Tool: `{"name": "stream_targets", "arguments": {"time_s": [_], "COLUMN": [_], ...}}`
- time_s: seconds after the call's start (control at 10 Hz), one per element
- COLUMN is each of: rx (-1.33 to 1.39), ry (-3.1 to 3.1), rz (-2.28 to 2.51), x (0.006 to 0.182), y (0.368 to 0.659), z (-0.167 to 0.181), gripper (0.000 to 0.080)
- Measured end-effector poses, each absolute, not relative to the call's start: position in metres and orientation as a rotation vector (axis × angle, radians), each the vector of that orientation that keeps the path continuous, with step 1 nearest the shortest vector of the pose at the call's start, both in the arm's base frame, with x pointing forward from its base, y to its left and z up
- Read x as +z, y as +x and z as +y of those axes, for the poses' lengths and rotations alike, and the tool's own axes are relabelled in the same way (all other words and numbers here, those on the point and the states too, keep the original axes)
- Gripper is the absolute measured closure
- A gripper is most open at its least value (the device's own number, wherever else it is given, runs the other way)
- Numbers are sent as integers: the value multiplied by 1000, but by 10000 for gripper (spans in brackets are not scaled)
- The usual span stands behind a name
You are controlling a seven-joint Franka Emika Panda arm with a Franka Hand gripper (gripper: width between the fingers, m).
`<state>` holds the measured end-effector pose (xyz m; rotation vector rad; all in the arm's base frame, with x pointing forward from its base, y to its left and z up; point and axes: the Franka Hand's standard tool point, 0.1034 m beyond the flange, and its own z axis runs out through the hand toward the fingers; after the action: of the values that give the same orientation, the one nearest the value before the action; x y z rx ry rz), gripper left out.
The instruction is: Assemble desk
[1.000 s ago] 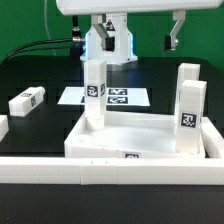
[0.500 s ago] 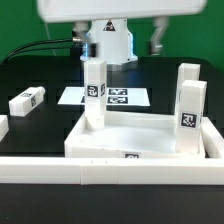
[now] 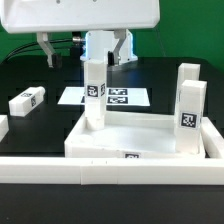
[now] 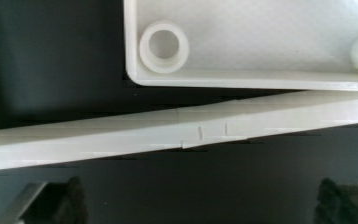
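Observation:
The white desk tabletop (image 3: pixel 135 140) lies with its rim up in the middle of the exterior view. Three tagged legs stand in it: one at the back left (image 3: pixel 95 95), two on the right (image 3: pixel 190 115). A fourth leg (image 3: pixel 28 101) lies loose on the black table at the exterior view's left. My gripper (image 3: pixel 85 50) hangs high by the tabletop's front left; it is open and empty, its fingers (image 3: pixel 47 52) wide apart. The wrist view shows a tabletop corner (image 4: pixel 247 70) with a round empty hole (image 4: pixel 163 46), and my gripper (image 4: pixel 201 205) with dark fingertips (image 4: pixel 51 200) holding nothing.
The marker board (image 3: pixel 118 97) lies flat behind the tabletop. Long white border bars run along the front (image 3: pixel 110 170) and both sides (image 3: pixel 215 145). One bar also crosses the wrist view (image 4: pixel 176 135). Black cables lie at the back left.
My gripper has swung toward the exterior view's left, its white hand filling more of the top of the view. The desk parts have not moved.

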<state>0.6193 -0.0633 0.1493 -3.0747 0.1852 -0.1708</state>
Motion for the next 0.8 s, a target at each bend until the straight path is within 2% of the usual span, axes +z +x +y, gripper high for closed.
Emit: {"name": "stream_targets", "arguments": {"time_s": [0.2, 0.3, 0.8], "rx": [-103, -85, -80], "ry": [-3070, -3072, -3071], "rz": [247, 273, 273], "x": [125, 119, 118], "y": [586, 580, 578], "z": [-122, -132, -132], "gripper": [150, 150, 150]}}
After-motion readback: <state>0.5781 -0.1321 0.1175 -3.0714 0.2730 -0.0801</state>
